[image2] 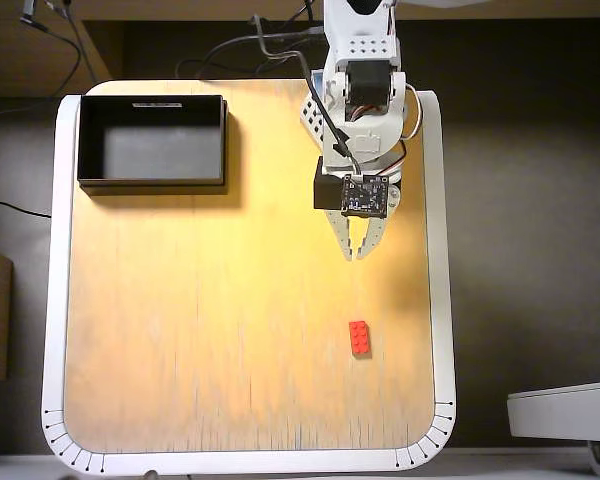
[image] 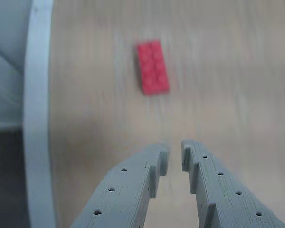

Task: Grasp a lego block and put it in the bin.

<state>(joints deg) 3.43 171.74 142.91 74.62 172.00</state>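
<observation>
Approach phase of the pick-and-place task. The grey, 3D-printed two-fingered pincer (image2: pixel 355 254) hangs over the pale wooden table (image2: pixel 210 330) with a white rounded rim, and it carries nothing. In the wrist view the pincer (image: pixel 175 151) shows its two fingers almost together, only a narrow slit between the tips, so it is nearly closed and empty. The overhead view agrees: the tips form a tight point.

The small bright red rectangular plastic lego block (image2: pixel 360 338), with studs in two rows on top, lies flat on the table ahead of the fingertips, well apart from them and only slightly to one side of the line they point along. In the wrist view the lego block (image: pixel 153 67) sits above the tips and a little to their left, its long side running nearly along the direction of reach. This view is blurred, so the stud count cannot be read with certainty.

The shallow rectangular black bin (image2: pixel 152 141) with thin upright walls and a dark grey floor stands behind the pincer and far to its side, near the table corner at upper left in the overhead view. It appears empty.

Judged step: reaching toward the block, grasp not yet begun. The next move appears to call for spreading the fingers wider than the block's short side, advancing and lowering until the tips straddle it, then closing across the narrow width. Transport to the bin follows.
</observation>
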